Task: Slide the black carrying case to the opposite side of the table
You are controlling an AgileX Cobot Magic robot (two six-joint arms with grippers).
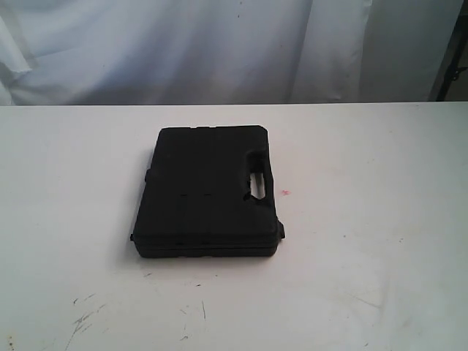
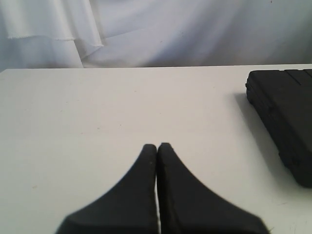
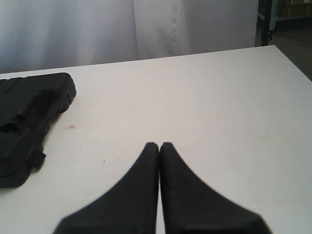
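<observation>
The black carrying case (image 1: 207, 191) lies flat near the middle of the white table (image 1: 365, 256), its handle cut-out on its right side. Neither arm shows in the exterior view. In the left wrist view my left gripper (image 2: 157, 146) is shut on nothing above bare tabletop, and a corner of the case (image 2: 285, 117) lies off to one side, well apart. In the right wrist view my right gripper (image 3: 159, 145) is also shut and empty, with the case's handle end (image 3: 29, 122) apart from it on the other side.
A tiny red spot (image 1: 285, 192) marks the table just right of the case. Dark scuffs and scratches (image 1: 84, 318) mark the near left part. A white curtain (image 1: 219, 44) hangs behind the far edge. A dark stand (image 1: 453, 66) is at the far right.
</observation>
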